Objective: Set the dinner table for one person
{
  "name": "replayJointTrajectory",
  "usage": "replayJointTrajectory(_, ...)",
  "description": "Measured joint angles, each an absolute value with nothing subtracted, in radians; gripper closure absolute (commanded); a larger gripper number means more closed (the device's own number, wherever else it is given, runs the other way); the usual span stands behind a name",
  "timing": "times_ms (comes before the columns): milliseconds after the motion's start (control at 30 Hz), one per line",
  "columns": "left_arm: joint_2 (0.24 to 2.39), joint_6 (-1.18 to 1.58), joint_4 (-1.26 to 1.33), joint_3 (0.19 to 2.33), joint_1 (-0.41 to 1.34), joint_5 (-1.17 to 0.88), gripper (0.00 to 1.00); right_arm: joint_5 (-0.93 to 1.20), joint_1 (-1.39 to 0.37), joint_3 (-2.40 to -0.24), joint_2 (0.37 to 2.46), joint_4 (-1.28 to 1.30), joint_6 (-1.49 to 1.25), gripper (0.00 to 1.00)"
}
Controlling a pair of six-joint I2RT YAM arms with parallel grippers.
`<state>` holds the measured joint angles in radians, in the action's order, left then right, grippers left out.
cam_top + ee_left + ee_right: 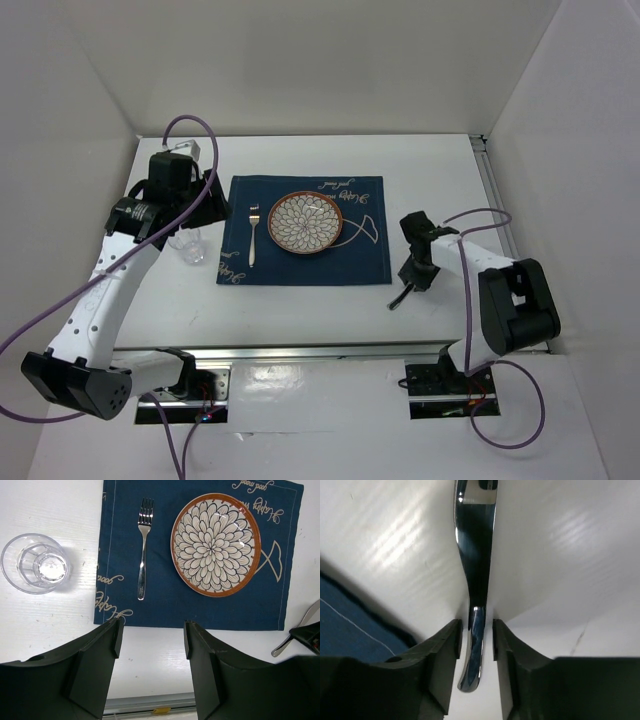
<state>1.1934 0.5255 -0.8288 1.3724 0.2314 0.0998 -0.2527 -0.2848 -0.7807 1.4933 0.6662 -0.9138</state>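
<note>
On the white dinner table lies a navy placemat with a floral plate and a fork to its left. A clear glass stands on the table left of the mat. My left gripper is open and empty, hovering above the mat's near left edge, with plate, fork and glass below. My right gripper is low over the table right of the mat. Its jaws straddle the handle of a shiny metal utensil, with a thin gap on each side.
White walls enclose the table on the left, back and right. A metal rail runs along the near edge between the arm bases. The utensil lies just off the mat's near right corner.
</note>
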Motion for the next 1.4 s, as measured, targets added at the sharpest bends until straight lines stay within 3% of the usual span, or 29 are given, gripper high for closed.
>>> replayJointTrajectory(100,1.193,0.525,-0.829,1.372,0.231,0.099,0.31,-0.247,-0.239,-0.781,1.496,0.622,-0.845,0.43)
replayJointTrajectory(200,1.193,0.525,-0.829,1.373,0.231,0.100,0.31,-0.249,-0.225,-0.781,1.496,0.582,-0.786,0.36)
replayJointTrajectory(633,1.194,0.525,-0.830,1.377,0.231,0.100,0.31,-0.200,-0.170,-0.774,1.488,0.536,-0.733,0.38)
replayJointTrajectory(1000,1.193,0.526,-0.830,1.377,0.231,0.099,0.31,-0.168,-0.284,-0.743,1.451,0.579,-0.821,0.45)
replayJointTrajectory(1300,1.193,0.526,-0.830,1.377,0.231,0.100,0.31,-0.193,-0.277,-0.754,1.468,0.616,-0.888,0.56)
replayJointTrajectory(1400,1.193,0.526,-0.830,1.377,0.231,0.100,0.31,-0.184,-0.253,-0.769,1.486,0.622,-0.886,0.68)
